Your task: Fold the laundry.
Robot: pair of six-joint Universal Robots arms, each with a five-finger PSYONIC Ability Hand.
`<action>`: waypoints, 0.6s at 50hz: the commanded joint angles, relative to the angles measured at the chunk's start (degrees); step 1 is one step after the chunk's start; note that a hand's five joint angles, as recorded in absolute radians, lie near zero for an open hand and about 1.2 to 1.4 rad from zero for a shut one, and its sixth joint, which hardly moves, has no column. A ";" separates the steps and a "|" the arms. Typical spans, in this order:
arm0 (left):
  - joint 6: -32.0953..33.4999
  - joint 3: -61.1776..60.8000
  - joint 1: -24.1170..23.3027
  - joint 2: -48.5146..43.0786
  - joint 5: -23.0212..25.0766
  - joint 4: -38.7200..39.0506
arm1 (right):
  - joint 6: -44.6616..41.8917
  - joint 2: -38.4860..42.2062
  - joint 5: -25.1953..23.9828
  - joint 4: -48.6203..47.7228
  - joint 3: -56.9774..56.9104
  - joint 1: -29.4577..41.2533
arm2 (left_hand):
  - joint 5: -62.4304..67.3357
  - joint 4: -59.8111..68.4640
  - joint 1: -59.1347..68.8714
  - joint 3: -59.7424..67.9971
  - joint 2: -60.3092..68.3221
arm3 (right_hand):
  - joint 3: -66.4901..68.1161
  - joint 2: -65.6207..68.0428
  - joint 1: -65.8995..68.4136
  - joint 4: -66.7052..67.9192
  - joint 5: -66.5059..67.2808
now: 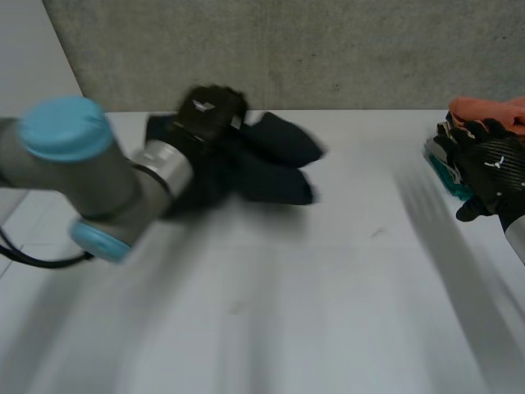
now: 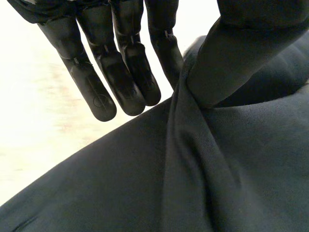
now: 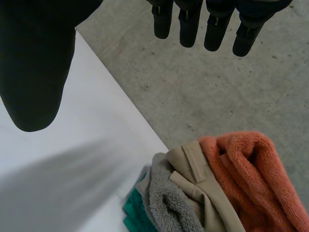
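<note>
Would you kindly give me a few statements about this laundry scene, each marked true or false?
1. The left robot hand has hold of the dark garment. True: a fold is nipped between thumb and fingers.
2. The right robot hand grips the orange towel. False: its fingers are straight and hold nothing.
3. A grey towel lies beside the orange towel's pile-mates. True.
4. The dark garment lies on top of the orange towel. False: it lies apart, across the white table.
</note>
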 commanded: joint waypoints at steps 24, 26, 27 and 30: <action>28.12 -21.78 6.74 9.50 -7.74 -1.30 | -0.12 -0.22 0.50 7.15 0.63 0.91 | -50.62 -52.34 -48.62 -52.00 -52.17 | -2.10 -2.21 -3.14 -2.03 -2.71; 30.67 -21.96 7.97 6.52 -7.13 -1.30 | -0.12 -0.40 0.50 8.12 0.72 1.26 | -50.11 -51.83 -48.12 -51.50 -51.67 | -2.10 -2.21 -3.14 -2.03 -2.71; 31.37 -21.88 8.32 5.46 -6.78 -1.30 | -0.12 -0.31 0.58 8.29 0.72 1.61 | -50.11 -51.83 -48.12 -51.50 -51.67 | -2.10 -2.21 -3.14 -2.03 -2.71; 32.61 -20.91 9.20 1.68 -4.76 -1.30 | -0.21 -0.22 0.59 8.47 0.72 3.01 | -49.44 -51.16 -47.45 -50.83 -51.00 | -2.10 -2.21 -3.14 -2.03 -2.71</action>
